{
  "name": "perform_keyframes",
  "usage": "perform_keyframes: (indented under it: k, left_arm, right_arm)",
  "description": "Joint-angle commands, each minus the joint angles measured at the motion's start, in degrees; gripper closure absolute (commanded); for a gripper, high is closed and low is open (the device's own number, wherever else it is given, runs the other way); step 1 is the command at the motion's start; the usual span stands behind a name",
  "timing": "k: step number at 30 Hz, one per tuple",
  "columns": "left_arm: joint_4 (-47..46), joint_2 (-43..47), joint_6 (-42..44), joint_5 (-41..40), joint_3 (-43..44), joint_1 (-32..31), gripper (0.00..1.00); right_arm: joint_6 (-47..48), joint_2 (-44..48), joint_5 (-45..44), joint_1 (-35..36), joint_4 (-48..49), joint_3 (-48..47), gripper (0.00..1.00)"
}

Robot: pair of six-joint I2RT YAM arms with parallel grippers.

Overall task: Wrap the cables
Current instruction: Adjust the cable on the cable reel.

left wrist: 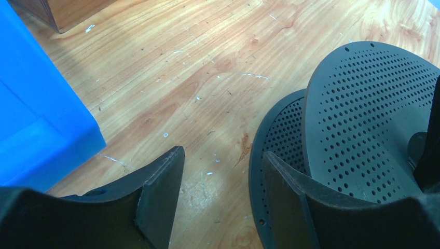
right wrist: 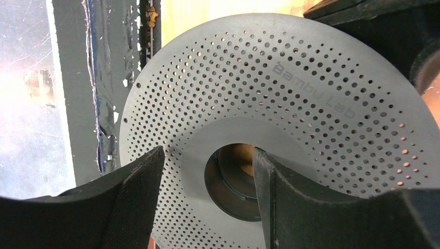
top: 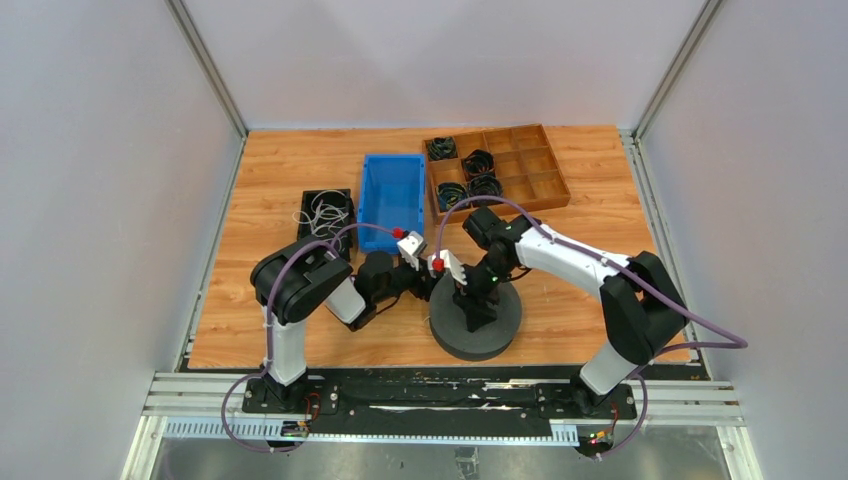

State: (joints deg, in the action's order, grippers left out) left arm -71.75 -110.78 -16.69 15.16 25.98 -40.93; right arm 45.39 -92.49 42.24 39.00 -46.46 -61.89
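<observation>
Cables, hair-thin whitish-grey wire in loose loops, lie in a shallow black tray at the left of the scratched wood-grain tabletop, well apart from both grippers. The left gripper hangs between a smooth blue plastic bin and a dark grey round perforated spool, its black fingers spread with only bare wood between them. The right gripper is poised over the spool, fingers parted and grasping nothing, the hollow hub showing in the gap. The right arm covers the spool's centre from above. The wire's strands are too fine to trace, and neither wrist camera catches them. Small black coils sit in a divided wooden box at the far edge.
</observation>
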Motion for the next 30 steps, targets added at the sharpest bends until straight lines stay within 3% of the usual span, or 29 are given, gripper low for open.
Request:
perform_keyframes:
  k: [1,11,19,24,30]
  left_arm:
    - [1.1,-0.3,-1.1,2.6,-0.4,0.5,0.37]
    - [3.7,3.1,-4.0,4.1,-1.2,6.5,0.31]
    - [4.7,6.8,-5.2,6.0,-2.8,11.5,0.29]
    - [4.8,11.4,-8.1,13.0,-2.9,15.5,0.28]
    - [12.0,18.0,-7.3,21.0,-0.1,18.2,0.26]
  right_arm:
    - [3.9,0.1,0.9,0.9,4.0,-3.0,0.37]
    - [-0.6,5.7,0.7,-1.0,3.9,-5.0,0.34]
    - [-3.3,9.8,-2.1,-0.7,4.7,0.2,0.30]
    - [-5.1,15.0,-7.5,1.8,7.7,6.2,0.25]
    - [-5.5,18.1,-11.7,6.4,8.1,9.5,0.22]
